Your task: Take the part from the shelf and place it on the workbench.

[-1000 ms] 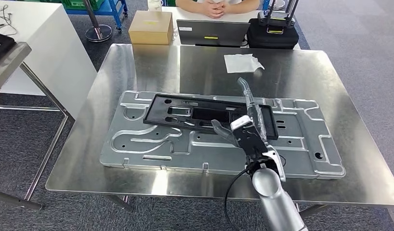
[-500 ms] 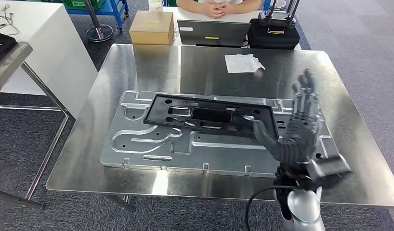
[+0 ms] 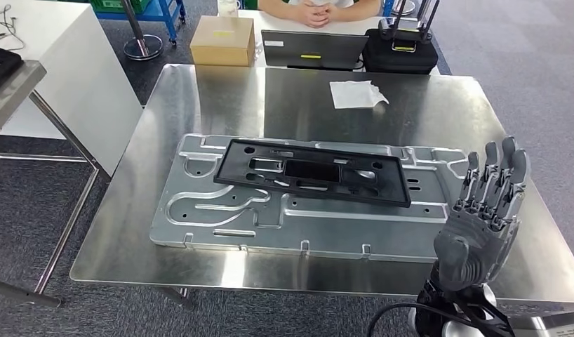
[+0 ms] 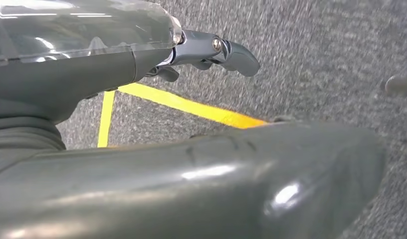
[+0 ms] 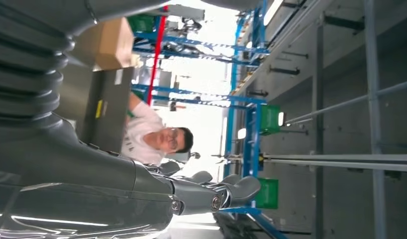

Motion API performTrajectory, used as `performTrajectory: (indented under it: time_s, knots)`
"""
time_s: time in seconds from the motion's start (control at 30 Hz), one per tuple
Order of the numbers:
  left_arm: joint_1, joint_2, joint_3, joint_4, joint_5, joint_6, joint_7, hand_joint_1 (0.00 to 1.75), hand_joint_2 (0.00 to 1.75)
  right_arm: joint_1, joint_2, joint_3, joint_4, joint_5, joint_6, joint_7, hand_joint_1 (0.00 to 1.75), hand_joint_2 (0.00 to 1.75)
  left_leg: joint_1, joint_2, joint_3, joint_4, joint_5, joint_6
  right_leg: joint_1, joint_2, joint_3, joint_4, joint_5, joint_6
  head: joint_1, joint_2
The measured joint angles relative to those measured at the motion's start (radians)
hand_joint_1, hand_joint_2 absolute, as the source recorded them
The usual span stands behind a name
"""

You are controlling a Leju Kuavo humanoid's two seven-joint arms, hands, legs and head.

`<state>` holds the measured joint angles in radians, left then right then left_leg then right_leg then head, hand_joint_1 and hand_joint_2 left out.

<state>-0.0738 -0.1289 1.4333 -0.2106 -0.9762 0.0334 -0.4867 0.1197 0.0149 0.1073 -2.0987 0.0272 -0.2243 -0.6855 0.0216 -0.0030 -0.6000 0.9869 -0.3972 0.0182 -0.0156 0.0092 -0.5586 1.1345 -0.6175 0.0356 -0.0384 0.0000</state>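
Observation:
The black rectangular frame part (image 3: 314, 173) lies flat on a large stamped metal panel (image 3: 221, 214) in the middle of the steel workbench (image 3: 200, 91). My right hand (image 3: 484, 214) is raised upright over the workbench's near right corner, fingers straight and apart, holding nothing, well clear of the part. In the right wrist view the right hand (image 5: 142, 194) points up toward the room with nothing in it. My left hand (image 4: 142, 55) hangs over grey carpet in the left wrist view, its fingers empty.
Crumpled white paper (image 3: 358, 93) lies at the workbench's far side. Beyond it are a cardboard box (image 3: 223, 40), a laptop (image 3: 311, 49), a black bag (image 3: 399, 50) and a seated person's clasped hands (image 3: 312, 10). A white table (image 3: 67, 63) stands at the left.
My right hand has let go of the black part, swung right and back toward the near right corner, and turned upright with fingers spread. The part stays on the metal panel.

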Motion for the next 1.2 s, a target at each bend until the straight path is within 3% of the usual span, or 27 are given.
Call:
performTrajectory:
  time_s: [0.03, 0.07, 0.1, 0.13, 0.2, 0.27, 0.37, 0.4, 0.43, 0.53, 0.57, 0.6, 0.63, 0.7, 0.77, 0.8, 0.87, 0.93, 1.0, 1.03, 1.07, 1.1, 1.13, 1.2]
  knots:
    - [0.0, -0.002, 0.005, 0.0, 0.006, 0.005, 0.0, 0.0, 0.0, 0.011, 0.0, -0.009, 0.001, -0.005, 0.004, 0.0, 0.0, 0.0, 0.0, 0.0, -0.002, 0.0, 0.001, 0.001, -0.003, 0.0, -0.029, 0.064, -0.03, 0.003, 0.0, 0.0]
    - [0.0, -0.005, 0.01, 0.0, 0.013, 0.01, -0.001, 0.0, 0.0, 0.021, 0.001, -0.019, 0.002, -0.009, 0.007, 0.001, 0.0, 0.0, 0.0, 0.0, -0.003, 0.001, 0.001, 0.0, -0.006, -0.001, -0.049, 0.107, -0.042, 0.007, 0.0, 0.0]
    - [0.0, -0.008, 0.016, 0.0, 0.02, 0.015, -0.002, 0.0, 0.0, 0.031, 0.001, -0.03, 0.003, -0.012, 0.009, 0.001, 0.0, 0.0, 0.001, 0.0, -0.005, 0.003, 0.002, -0.002, -0.01, -0.002, -0.055, 0.12, -0.035, 0.01, 0.0, 0.0]
    - [0.001, -0.012, 0.021, 0.0, 0.025, 0.018, -0.002, 0.0, 0.0, 0.038, 0.002, -0.041, 0.005, -0.016, 0.009, 0.002, 0.0, 0.0, 0.003, 0.0, -0.008, 0.005, 0.002, -0.004, -0.015, -0.003, -0.041, 0.092, -0.008, 0.014, 0.0, 0.0]
    - [0.001, -0.019, 0.03, 0.0, 0.033, 0.023, -0.004, 0.0, 0.0, 0.051, 0.004, -0.068, 0.01, -0.029, 0.014, 0.002, 0.0, 0.0, 0.006, -0.001, -0.014, 0.013, 0.004, -0.015, -0.021, -0.007, 0.026, -0.038, 0.058, 0.019, 0.0, 0.0]
    - [0.002, -0.023, 0.038, 0.0, 0.038, 0.023, -0.007, 0.0, 0.0, 0.066, 0.009, -0.102, 0.014, -0.051, 0.024, 0.005, 0.0, 0.0, 0.007, -0.003, -0.017, 0.02, 0.007, -0.031, -0.018, -0.004, 0.065, -0.121, 0.096, 0.012, 0.0, 0.0]
    - [0.005, -0.028, 0.046, 0.0, 0.042, 0.02, -0.01, 0.0, 0.0, 0.085, 0.018, -0.155, 0.021, -0.075, 0.038, 0.008, 0.0, 0.0, 0.008, -0.005, -0.022, 0.02, 0.017, -0.056, -0.01, 0.002, 0.052, -0.124, 0.108, -0.016, 0.0, 0.0]
    - [0.007, -0.029, 0.048, 0.0, 0.042, 0.019, -0.01, 0.0, 0.0, 0.089, 0.022, -0.168, 0.023, -0.078, 0.041, 0.008, 0.0, 0.0, 0.009, -0.004, -0.027, 0.026, 0.008, -0.062, -0.01, 0.002, 0.045, -0.124, 0.114, -0.026, 0.0, 0.0]
    - [0.008, -0.029, 0.049, 0.0, 0.042, 0.018, -0.01, 0.0, 0.0, 0.093, 0.025, -0.178, 0.024, -0.079, 0.042, 0.008, 0.0, 0.0, 0.011, -0.003, -0.036, 0.047, -0.018, -0.065, -0.01, 0.001, 0.037, -0.126, 0.123, -0.037, 0.0, 0.0]
    - [0.008, -0.029, 0.052, 0.0, 0.043, 0.015, -0.008, 0.0, 0.0, 0.102, 0.036, -0.211, 0.031, -0.073, 0.038, 0.013, 0.0, 0.0, 0.009, -0.002, -0.083, 0.216, -0.164, -0.064, -0.001, -0.003, 0.005, -0.127, 0.15, -0.057, 0.0, 0.0]
    - [0.007, -0.03, 0.052, 0.0, 0.044, 0.014, -0.006, 0.0, 0.0, 0.104, 0.039, -0.224, 0.035, -0.069, 0.037, 0.016, 0.0, 0.0, 0.007, -0.002, -0.09, 0.272, -0.193, -0.062, 0.003, -0.004, -0.008, -0.126, 0.159, -0.059, 0.0, 0.0]
    - [0.006, -0.03, 0.052, 0.0, 0.045, 0.014, -0.004, 0.0, 0.0, 0.106, 0.041, -0.237, 0.039, -0.063, 0.034, 0.02, 0.0, 0.0, 0.005, -0.002, -0.085, 0.301, -0.2, -0.059, 0.008, -0.004, -0.021, -0.124, 0.167, -0.061, 0.0, 0.0]
    - [0.005, -0.03, 0.053, 0.0, 0.045, 0.013, -0.002, 0.0, 0.0, 0.107, 0.042, -0.248, 0.043, -0.056, 0.031, 0.023, 0.0, 0.0, 0.001, -0.002, -0.062, 0.296, -0.185, -0.054, 0.013, -0.004, -0.033, -0.122, 0.176, -0.061, 0.0, 0.0]
    - [0.002, -0.029, 0.054, -0.001, 0.046, 0.013, 0.002, 0.0, 0.0, 0.111, 0.042, -0.268, 0.051, -0.044, 0.024, 0.029, 0.0, 0.0, -0.01, -0.002, 0.031, 0.188, -0.138, -0.033, 0.02, -0.005, -0.055, -0.118, 0.191, -0.062, 0.0, 0.0]
    - [-0.002, -0.029, 0.056, -0.002, 0.05, 0.016, 0.004, 0.0, 0.0, 0.113, 0.043, -0.283, 0.058, -0.029, 0.02, 0.035, 0.0, 0.0, -0.022, 0.003, 0.122, 0.05, -0.131, -0.013, 0.023, -0.009, -0.065, -0.115, 0.204, -0.057, 0.0, 0.0]
    - [-0.004, -0.03, 0.058, -0.002, 0.052, 0.019, 0.005, 0.0, 0.0, 0.115, 0.043, -0.289, 0.063, -0.016, 0.017, 0.038, 0.0, 0.0, -0.026, 0.005, 0.144, 0.01, -0.136, -0.007, 0.021, -0.012, -0.067, -0.114, 0.211, -0.053, -0.001, 0.0]
    - [-0.006, -0.036, 0.061, -0.002, 0.055, 0.025, 0.006, 0.0, 0.0, 0.123, 0.044, -0.299, 0.075, 0.021, 0.009, 0.044, 0.0, 0.0, -0.029, 0.005, 0.145, -0.01, -0.125, -0.002, 0.017, -0.019, -0.066, -0.119, 0.225, -0.04, -0.001, 0.0]
    - [-0.005, -0.042, 0.064, -0.002, 0.056, 0.029, 0.007, 0.0, 0.0, 0.137, 0.044, -0.307, 0.087, 0.059, 0.002, 0.047, 0.0, 0.0, -0.025, 0.001, 0.133, -0.023, -0.099, 0.01, 0.014, -0.019, -0.075, -0.103, 0.201, -0.028, -0.001, 0.0]
    - [-0.003, -0.047, 0.064, -0.003, 0.056, 0.031, 0.007, 0.0, 0.0, 0.149, 0.044, -0.313, 0.096, 0.08, -0.001, 0.046, 0.0, 0.0, -0.021, -0.003, 0.109, -0.029, -0.072, 0.016, 0.01, -0.014, -0.1, -0.024, 0.111, -0.019, -0.001, 0.0]
    - [-0.002, -0.048, 0.065, -0.003, 0.056, 0.031, 0.007, 0.0, 0.0, 0.153, 0.044, -0.316, 0.1, 0.084, -0.003, 0.046, 0.0, 0.0, -0.021, -0.006, 0.093, -0.029, -0.06, 0.017, 0.007, -0.012, -0.115, 0.037, 0.059, -0.015, -0.001, 0.0]
    - [-0.001, -0.05, 0.065, -0.003, 0.056, 0.031, 0.007, 0.0, 0.0, 0.156, 0.045, -0.317, 0.103, 0.086, -0.004, 0.046, 0.0, 0.0, -0.02, -0.01, 0.076, -0.027, -0.048, 0.015, 0.003, -0.012, -0.126, 0.095, 0.025, -0.01, -0.001, 0.0]
    - [-0.001, -0.052, 0.065, -0.003, 0.056, 0.031, 0.007, 0.0, 0.0, 0.159, 0.045, -0.319, 0.107, 0.087, -0.006, 0.046, 0.0, 0.0, -0.019, -0.015, 0.059, -0.025, -0.036, 0.012, 0.0, -0.012, -0.125, 0.135, 0.015, -0.005, -0.001, 0.0]
    - [0.0, -0.054, 0.065, -0.003, 0.056, 0.031, 0.007, 0.0, 0.0, 0.161, 0.045, -0.32, 0.111, 0.088, -0.007, 0.046, 0.0, 0.0, -0.018, -0.021, 0.041, -0.02, -0.025, 0.008, -0.003, -0.011, -0.11, 0.146, 0.029, -0.001, -0.001, 0.0]
    - [-0.001, -0.058, 0.066, -0.003, 0.055, 0.03, 0.007, 0.0, 0.0, 0.164, 0.045, -0.321, 0.116, 0.094, -0.01, 0.045, 0.0, 0.0, -0.013, -0.035, 0.007, -0.006, -0.008, -0.002, -0.011, 0.002, -0.03, 0.067, 0.087, 0.004, -0.001, 0.0]
